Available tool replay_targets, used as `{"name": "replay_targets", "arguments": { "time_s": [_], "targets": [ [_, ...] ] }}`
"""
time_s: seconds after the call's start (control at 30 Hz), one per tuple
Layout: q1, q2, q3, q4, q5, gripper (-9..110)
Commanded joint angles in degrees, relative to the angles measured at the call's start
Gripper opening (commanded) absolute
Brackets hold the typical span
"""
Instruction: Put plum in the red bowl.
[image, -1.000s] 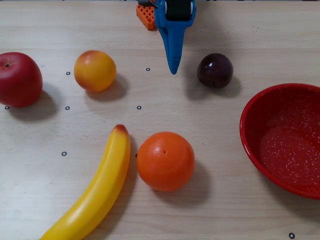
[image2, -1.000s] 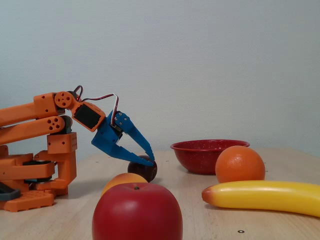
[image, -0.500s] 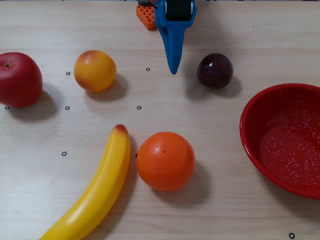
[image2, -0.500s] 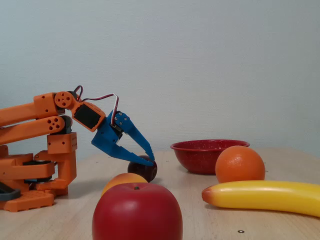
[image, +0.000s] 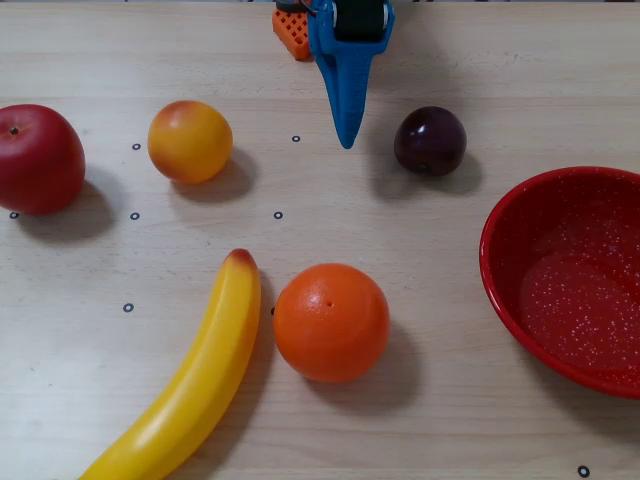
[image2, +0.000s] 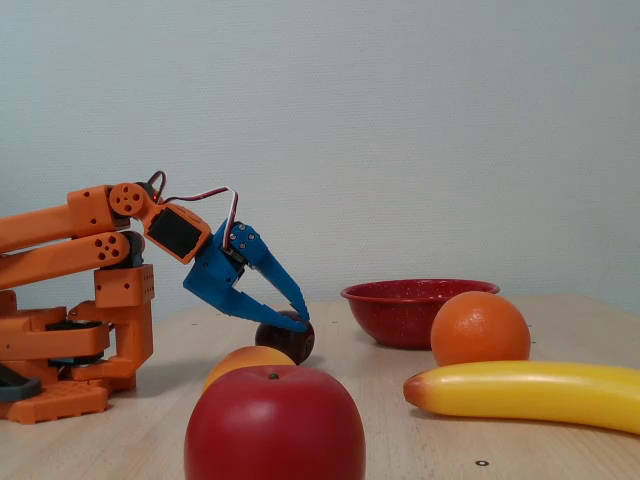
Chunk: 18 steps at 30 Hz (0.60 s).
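No change is noted: gripper (image: 346, 140), fingers shut and empty, remains at plum's (image: 430, 141) nine o'clock; approach stalled.

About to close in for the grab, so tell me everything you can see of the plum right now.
The plum is a small, round, glossy dark purple-maroon fruit, sitting on the wooden table with nothing gripping it. In the overhead view it lies apart from the blue gripper, image-right of that gripper, and up-left of the red bowl, clear of its rim. In the fixed view the gripper's tip overlaps it; contact cannot be told there.
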Motion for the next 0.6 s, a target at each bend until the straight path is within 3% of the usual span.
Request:
{"name": "replay_targets", "arguments": {
  "time_s": [0.0,0.57],
  "targets": [
    [-0.1,-1.9,-2.0,-0.3,-1.2,0],
    [-0.4,-15.7,-22.7,1.5,-1.8,0]
  ]
}}
